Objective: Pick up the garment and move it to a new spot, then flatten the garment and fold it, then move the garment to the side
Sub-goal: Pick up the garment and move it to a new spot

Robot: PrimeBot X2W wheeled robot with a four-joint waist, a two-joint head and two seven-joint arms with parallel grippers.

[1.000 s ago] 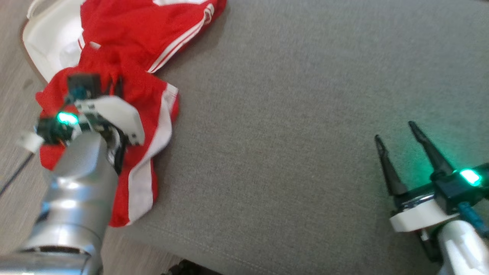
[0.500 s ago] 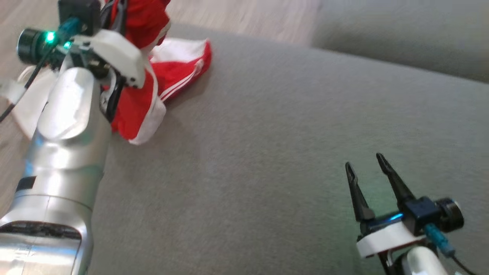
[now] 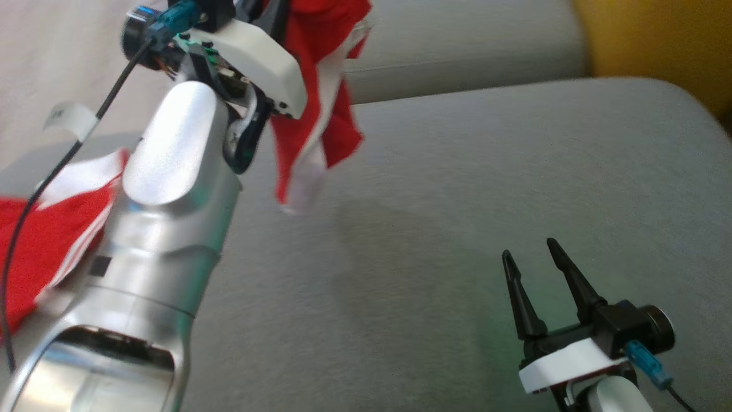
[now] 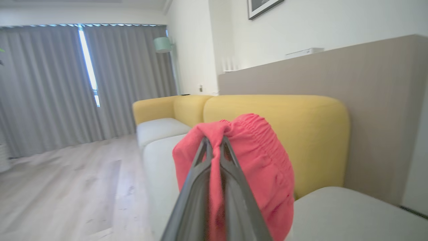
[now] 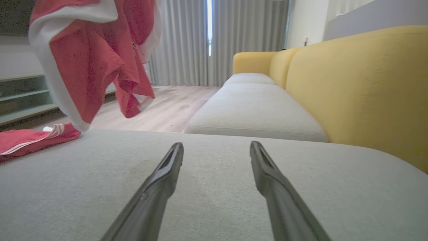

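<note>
- The left gripper (image 4: 214, 142) is pressed together on a bunched fold of the garment (image 4: 264, 167), close to the gathered waistband (the elastic ruching is plain in the left wrist view). In the head view it is raised at 11 o'clock.
- The right gripper (image 3: 529, 252) stands spread and holds nothing. It sits low over the cushion (image 3: 457, 189) at 4 o'clock.
- I judge the step in hand to be the first one, the lift and carry to a new spot. The garment is in the air at 12 o'clock, with its lowest tip close above the cushion.
- The next move likely calls for a swing toward the bare middle of the cushion, at 3 o'clock from the garment. A slow lowering would let the cloth settle spread out, not heaped. The right gripper could then take a second edge.
- The garment is red with a broad white side band. It is limp and hangs in twisted, crumpled folds from the single pinch.
- More red cloth (image 3: 34, 246) with thin white stripes lies at 9 o'clock on the cushion's edge. It is separate from the garment I hold.
</note>
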